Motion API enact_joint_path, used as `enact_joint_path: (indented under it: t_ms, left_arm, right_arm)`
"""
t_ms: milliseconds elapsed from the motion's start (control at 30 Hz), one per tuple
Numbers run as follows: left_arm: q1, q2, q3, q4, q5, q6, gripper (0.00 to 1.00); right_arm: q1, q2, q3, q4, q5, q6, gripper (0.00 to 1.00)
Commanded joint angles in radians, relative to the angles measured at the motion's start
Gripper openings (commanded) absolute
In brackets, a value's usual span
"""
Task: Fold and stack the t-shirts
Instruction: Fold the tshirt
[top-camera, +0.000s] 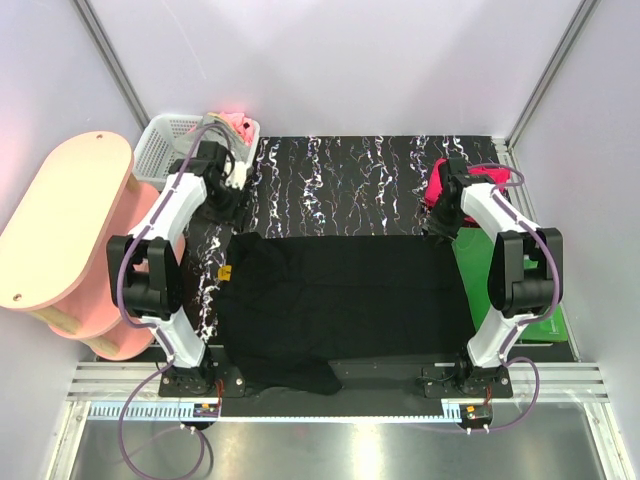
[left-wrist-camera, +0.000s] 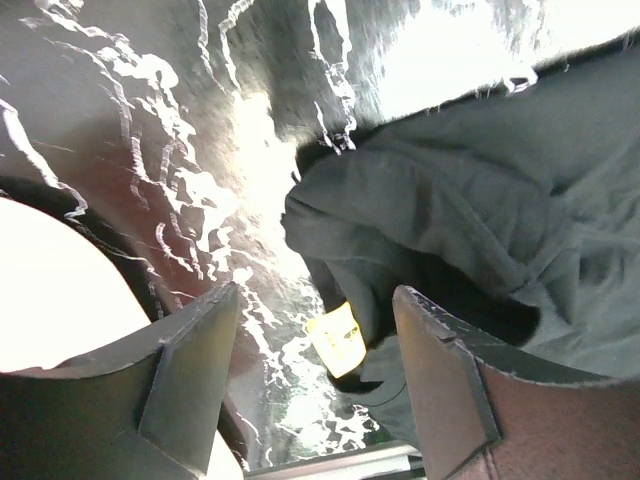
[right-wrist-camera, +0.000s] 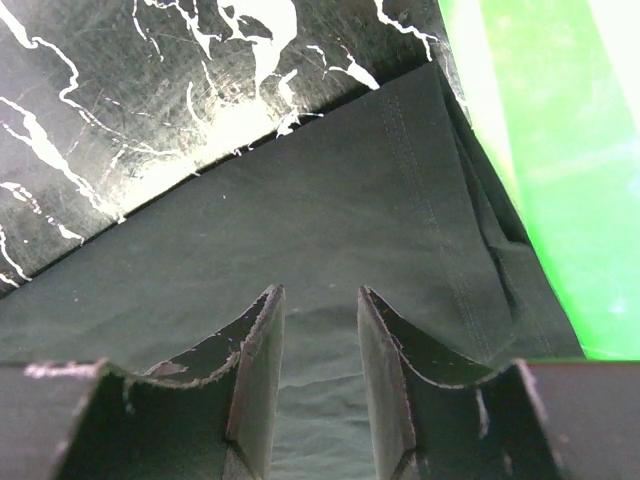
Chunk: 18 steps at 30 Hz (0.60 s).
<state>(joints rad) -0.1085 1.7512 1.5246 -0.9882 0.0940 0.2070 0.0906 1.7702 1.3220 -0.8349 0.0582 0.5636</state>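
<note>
Lying flat, black t-shirt (top-camera: 345, 300) far edge straight; right corner touching green board (right-wrist-camera: 540, 150).

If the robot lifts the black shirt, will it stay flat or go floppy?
Probably floppy: the black t-shirt already bunches into soft folds near its yellow tag. Likely light too, since it lies thin and flat. Pushed, it would probably wrinkle, not slide.

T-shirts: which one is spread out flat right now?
The black t-shirt, laid open across the near half of the table. The crimson-pink t-shirt is bunched in a heap at the far right.
</note>
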Motion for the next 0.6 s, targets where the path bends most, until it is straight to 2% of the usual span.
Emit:
enact_joint_path:
  t_ms: [0, 400, 533, 567]
  left_arm:
    - [-0.019, -0.024, -0.066, 0.057, 0.038, 0.009, 0.68]
    - [-0.019, 0.113, -0.043, 0.100, 0.079, -0.046, 0.69]
    - [-0.020, 0.151, -0.035, 0.102, 0.104, -0.052, 0.66]
    - [-0.019, 0.159, -0.035, 0.102, 0.105, -0.052, 0.61]
  right_arm:
    - [0.001, 0.025, 0.026, 0.028, -0.011, -0.018, 0.43]
    - [0.001, 0.040, 0.031, 0.034, -0.005, -0.031, 0.40]
    - [0.003, 0.052, 0.023, 0.036, 0.008, -0.041, 0.40]
    - [0.003, 0.055, 0.023, 0.037, 0.009, -0.044, 0.40]
